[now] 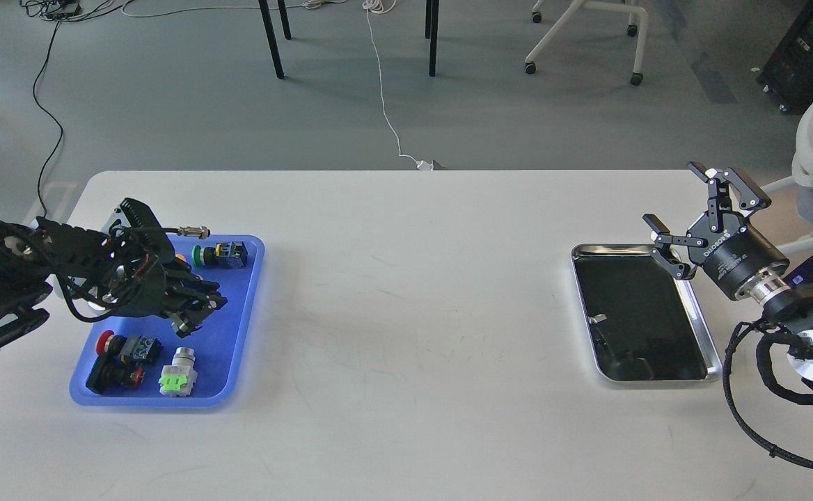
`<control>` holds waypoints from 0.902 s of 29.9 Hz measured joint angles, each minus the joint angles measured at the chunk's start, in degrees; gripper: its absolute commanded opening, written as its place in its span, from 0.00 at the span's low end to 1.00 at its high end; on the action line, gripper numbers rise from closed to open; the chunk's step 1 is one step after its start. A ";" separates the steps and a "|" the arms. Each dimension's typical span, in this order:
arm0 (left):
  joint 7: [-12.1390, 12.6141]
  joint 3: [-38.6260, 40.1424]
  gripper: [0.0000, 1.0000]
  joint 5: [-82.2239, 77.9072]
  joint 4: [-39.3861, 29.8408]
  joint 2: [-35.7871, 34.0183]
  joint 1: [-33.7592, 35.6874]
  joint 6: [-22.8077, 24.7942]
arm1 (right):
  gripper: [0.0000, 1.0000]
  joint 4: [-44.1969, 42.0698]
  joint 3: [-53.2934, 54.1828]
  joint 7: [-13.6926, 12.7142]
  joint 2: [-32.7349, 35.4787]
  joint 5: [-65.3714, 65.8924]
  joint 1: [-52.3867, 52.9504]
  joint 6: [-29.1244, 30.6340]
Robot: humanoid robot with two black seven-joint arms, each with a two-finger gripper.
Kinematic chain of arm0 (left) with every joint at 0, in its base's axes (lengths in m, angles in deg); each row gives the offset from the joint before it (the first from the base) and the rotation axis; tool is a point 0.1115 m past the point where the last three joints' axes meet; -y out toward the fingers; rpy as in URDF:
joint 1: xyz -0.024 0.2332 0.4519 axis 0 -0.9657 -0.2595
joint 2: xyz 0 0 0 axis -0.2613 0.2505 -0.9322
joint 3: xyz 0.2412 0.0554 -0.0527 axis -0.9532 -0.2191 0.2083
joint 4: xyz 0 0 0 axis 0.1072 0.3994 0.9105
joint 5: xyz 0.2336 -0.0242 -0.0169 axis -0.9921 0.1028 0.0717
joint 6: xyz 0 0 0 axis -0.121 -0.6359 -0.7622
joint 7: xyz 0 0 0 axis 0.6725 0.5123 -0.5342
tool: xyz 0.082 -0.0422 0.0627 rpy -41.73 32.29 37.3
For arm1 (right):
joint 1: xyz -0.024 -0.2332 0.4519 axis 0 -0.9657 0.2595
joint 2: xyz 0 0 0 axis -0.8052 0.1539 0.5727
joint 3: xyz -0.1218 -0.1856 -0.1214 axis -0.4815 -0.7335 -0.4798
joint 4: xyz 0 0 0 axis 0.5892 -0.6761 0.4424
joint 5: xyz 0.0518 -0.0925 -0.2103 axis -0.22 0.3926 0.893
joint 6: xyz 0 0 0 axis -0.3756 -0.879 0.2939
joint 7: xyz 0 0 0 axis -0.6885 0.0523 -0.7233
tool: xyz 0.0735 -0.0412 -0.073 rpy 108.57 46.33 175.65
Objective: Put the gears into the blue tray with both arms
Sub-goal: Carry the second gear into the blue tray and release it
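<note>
The left gripper (194,314) is held low inside the blue tray (239,348); whether its fingers are apart cannot be told. The right gripper (692,212) is spread wide above the steel tray's (709,348) far right corner. Switches (178,376) are seen in the blue tray. No gears can be made out.

Grey floor (191,104), white cable (382,104), chair legs (271,38)
</note>
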State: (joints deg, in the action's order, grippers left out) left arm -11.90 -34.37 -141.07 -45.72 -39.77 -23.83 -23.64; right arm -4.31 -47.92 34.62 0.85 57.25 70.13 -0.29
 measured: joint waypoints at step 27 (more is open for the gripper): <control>0.00 2.97 0.79 0.00 1.68 0.44 -3.26 0.03 | 0.97 0.01 0.00 0.00 0.16 0.00 0.00 0.00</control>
State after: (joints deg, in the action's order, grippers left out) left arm -11.90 -31.41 -141.07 -44.04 -39.33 -27.09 -23.61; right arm -4.29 -47.92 34.62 1.01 57.25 70.13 -0.29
